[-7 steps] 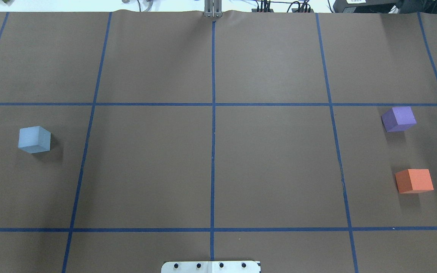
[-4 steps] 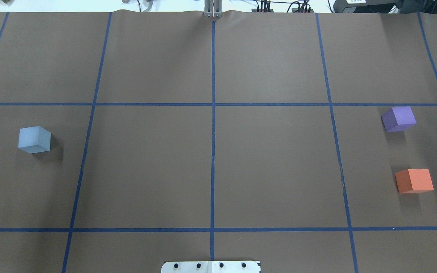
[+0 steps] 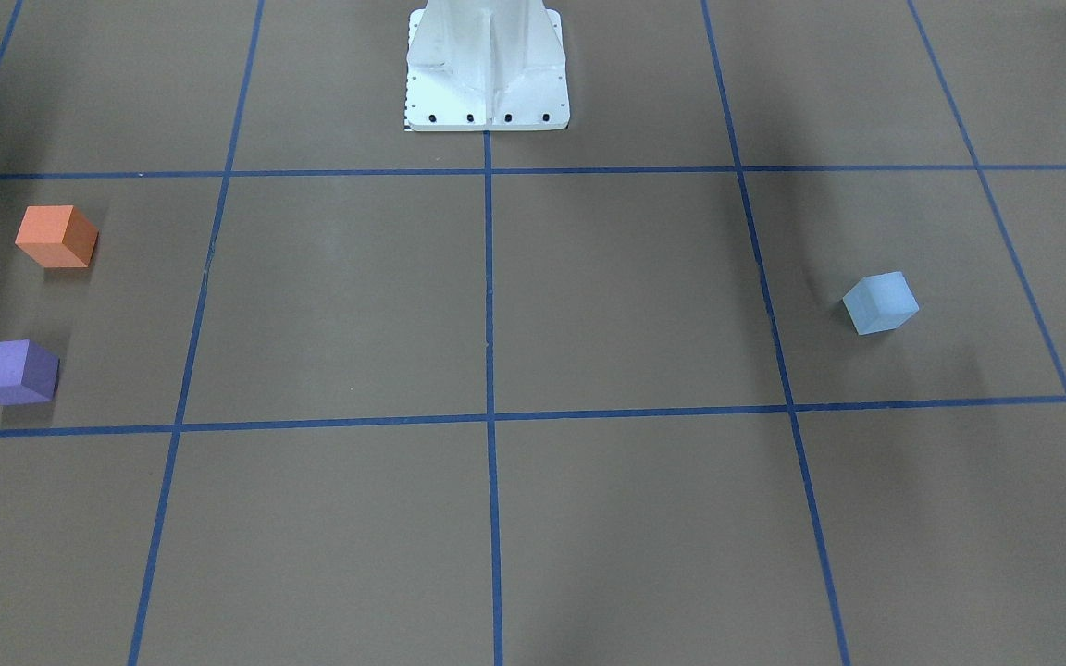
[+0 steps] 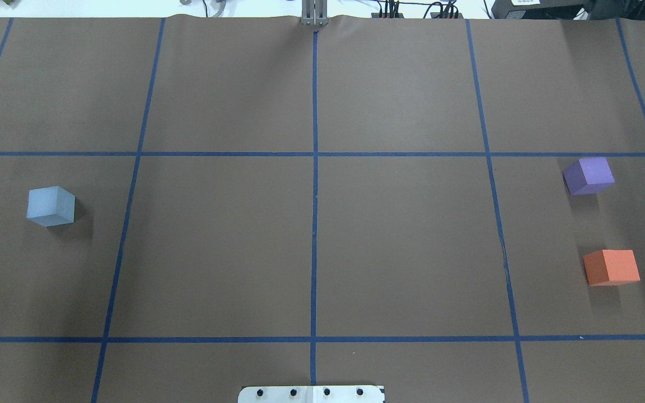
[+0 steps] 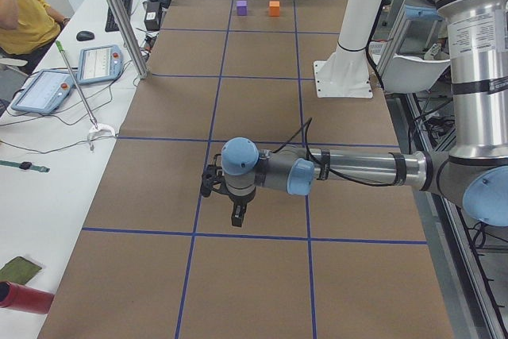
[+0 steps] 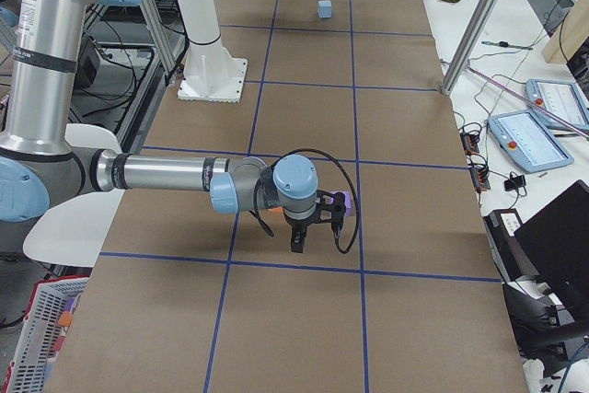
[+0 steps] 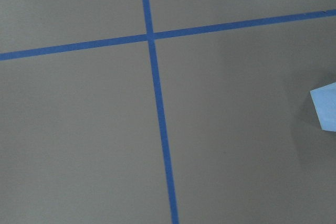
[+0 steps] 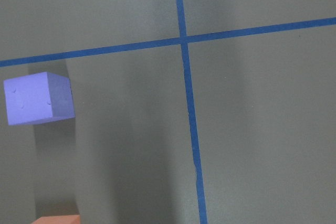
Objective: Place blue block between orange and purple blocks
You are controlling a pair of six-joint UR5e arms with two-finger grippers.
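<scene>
From overhead, the blue block (image 4: pixel 51 206) sits alone on the surface (image 4: pixel 216 246) out at nine o'clock, well apart from the other two. My left wrist camera catches only a corner of it (image 7: pixel 325 108), cut off at the three o'clock edge.

Far across, the purple block (image 4: pixel 588 175) rests at three o'clock and the orange block (image 4: pixel 612 267) at four o'clock, with a gap between them. My right wrist camera shows the purple block whole at nine o'clock, but only a sliver of the orange block (image 8: pixel 55 220), cut off at seven o'clock.

My left gripper (image 5: pixel 236 213) shows from the surface's left end, and a bit of it at the front camera's right edge. My right gripper (image 6: pixel 296 238) shows only from the right end, where it partly hides the purple block. Both grippers are apart.
</scene>
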